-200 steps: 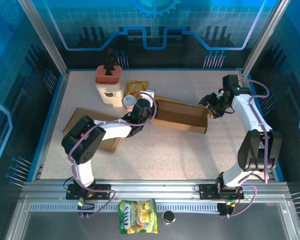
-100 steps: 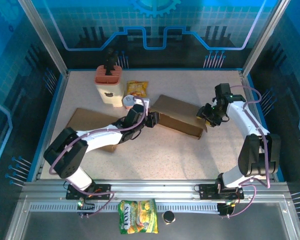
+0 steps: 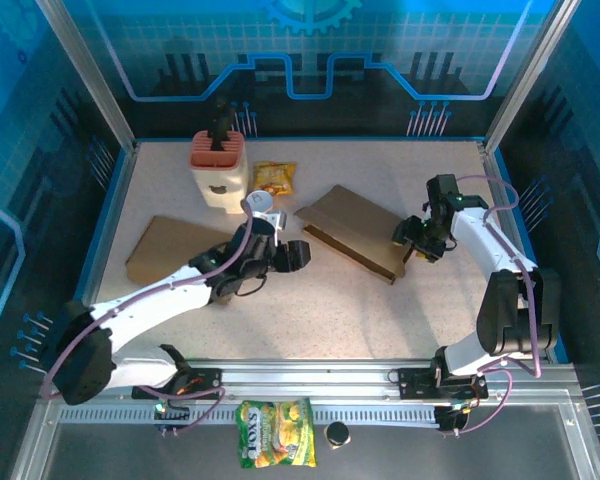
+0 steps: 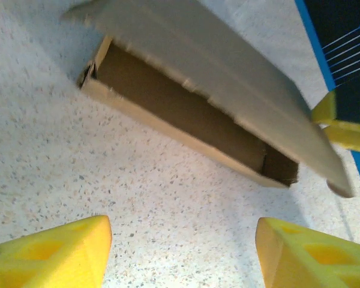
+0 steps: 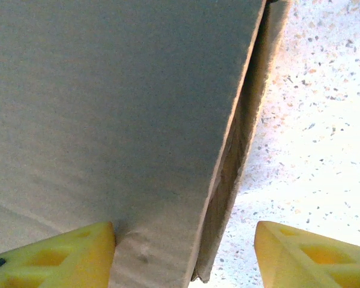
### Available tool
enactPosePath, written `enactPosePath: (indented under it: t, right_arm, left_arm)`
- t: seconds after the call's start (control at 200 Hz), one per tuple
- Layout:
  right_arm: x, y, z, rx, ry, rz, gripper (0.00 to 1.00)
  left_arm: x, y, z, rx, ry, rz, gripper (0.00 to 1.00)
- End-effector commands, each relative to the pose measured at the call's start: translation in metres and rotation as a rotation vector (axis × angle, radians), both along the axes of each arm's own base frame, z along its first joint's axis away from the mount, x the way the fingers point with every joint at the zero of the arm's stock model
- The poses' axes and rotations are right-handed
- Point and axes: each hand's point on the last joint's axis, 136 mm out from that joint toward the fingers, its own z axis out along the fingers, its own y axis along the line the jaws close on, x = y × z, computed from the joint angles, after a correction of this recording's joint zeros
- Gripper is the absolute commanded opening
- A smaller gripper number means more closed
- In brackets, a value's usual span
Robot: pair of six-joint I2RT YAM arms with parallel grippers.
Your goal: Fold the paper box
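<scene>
Left yellow fingers (image 4: 54, 255) are standing wide apart with nothing between them, hovering over bare bench just beside the long brown paper box (image 4: 192, 114), which is turning its open side toward them. Right yellow fingers (image 5: 306, 255) are also standing apart, straddling the box's end edge without pinching it. The box is lying mid-bench, between the two arms. A yellow-green sweets bag (image 3: 275, 447), lying on the metal rail at the near edge, is carrying lettering that seems to read "FOX'S". A small yellow snack packet (image 3: 273, 178) is lying toward the back, its print too small to read. The white speckled bench (image 3: 330, 310) is sitting inside a blue-lit enclosure whose back panel (image 3: 310, 40) is showing a gear-and-circuit pattern.
</scene>
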Motion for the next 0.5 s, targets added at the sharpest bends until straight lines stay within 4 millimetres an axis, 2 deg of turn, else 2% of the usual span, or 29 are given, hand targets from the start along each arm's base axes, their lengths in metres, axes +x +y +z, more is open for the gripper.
enactPosePath:
  t: [0.0,0.12,0.155,0.16,0.165,0.17,0.175,0.185,0.335,0.495]
  right_arm:
    - [-0.008,0.005,-0.014,-0.016,0.041,0.061,0.67]
    - [-0.013,0.005,-0.028,-0.023,0.078,0.080,0.68]
    - [-0.014,0.004,-0.031,-0.028,0.079,0.086,0.68]
    - [-0.014,0.004,-0.031,-0.029,0.079,0.086,0.68]
    - [-0.014,0.004,-0.031,-0.029,0.079,0.087,0.68]
    - [-0.014,0.004,-0.031,-0.030,0.079,0.088,0.68]
    - [-0.014,0.004,-0.032,-0.031,0.080,0.088,0.68]
    - [-0.014,0.004,-0.032,-0.033,0.079,0.091,0.68]
    - [-0.013,0.001,-0.034,-0.053,0.079,0.116,0.68]
    - [-0.013,0.002,-0.037,-0.050,0.077,0.145,0.68]
  left_arm:
    - [0.018,0.022,0.026,0.034,0.070,0.052,0.66]
    - [0.054,0.027,0.031,0.056,0.143,0.054,0.68]
    - [0.065,0.025,0.030,0.063,0.150,0.048,0.68]
    - [0.065,0.025,0.024,0.069,0.164,0.046,0.68]
    - [0.068,0.024,0.030,0.062,0.152,0.046,0.68]
    - [0.069,0.025,0.025,0.068,0.164,0.045,0.68]
    - [0.071,0.024,0.030,0.062,0.155,0.046,0.68]
    - [0.074,0.025,0.023,0.072,0.173,0.047,0.68]
    - [0.117,0.007,0.010,0.135,0.200,-0.030,0.69]
    - [0.146,-0.010,-0.018,0.206,0.210,-0.104,0.68]
